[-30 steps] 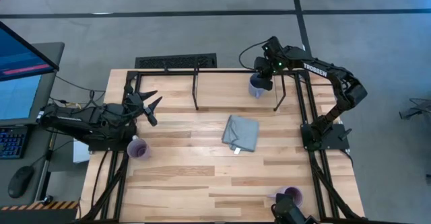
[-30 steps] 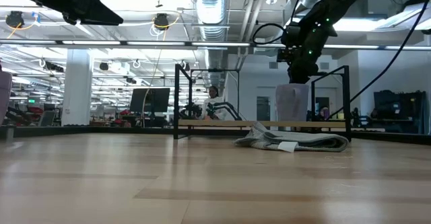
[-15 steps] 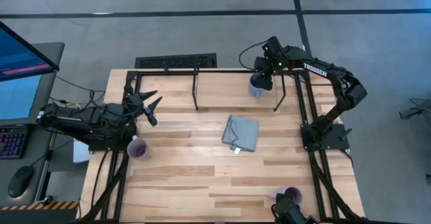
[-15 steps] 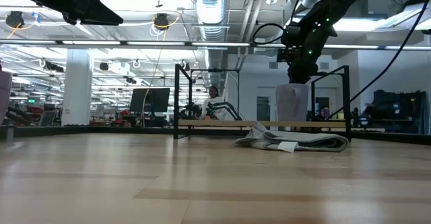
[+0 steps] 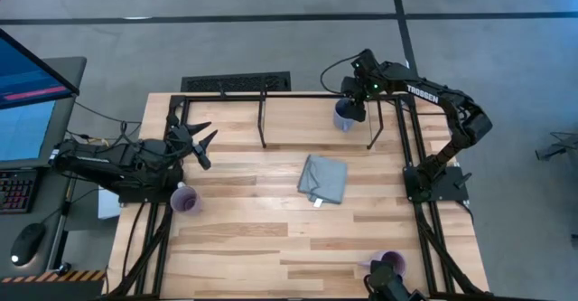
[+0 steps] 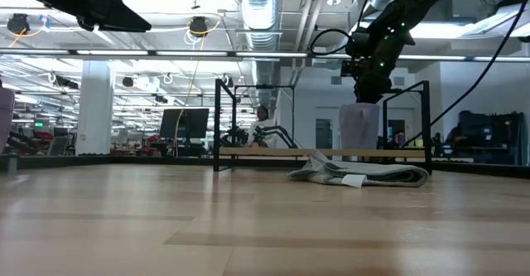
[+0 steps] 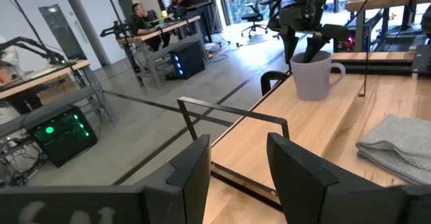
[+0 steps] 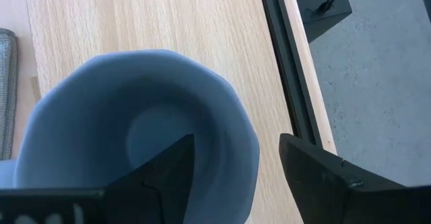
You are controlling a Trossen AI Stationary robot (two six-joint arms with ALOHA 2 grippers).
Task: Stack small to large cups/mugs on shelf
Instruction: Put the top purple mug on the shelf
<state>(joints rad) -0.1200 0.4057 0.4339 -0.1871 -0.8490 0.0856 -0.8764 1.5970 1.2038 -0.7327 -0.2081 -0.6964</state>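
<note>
- High view: right tool is seen over the blue-grey mug, which sits at the far right of the worktop inside the shelf frame. Lavender mug is parked near the left edge, purple mug at the near right edge, grey cloth mid-worktop. Two mugs judged still to be stacked.
- Low view: the blue-grey mug is seen standing upright on the shelf board under the right tool, between shelf legs. A straight vertical lift-off is advised so the rim isn't dragged.
- Left wrist view: left tool is held spread and empty, above the left side of the worktop, aimed across at the blue-grey mug. It is kept waiting; no contact with anything.
- Right wrist view: right tool's fingers are spread, one inside the mug bowl, one outside the wall; wall looks released, not pinched. Clearance on both sides should be confirmed before retracting, else the mug could be tipped against the shelf rod.
- Next pick judged best taken by rim pinch, handle kept clear of the legs.
</note>
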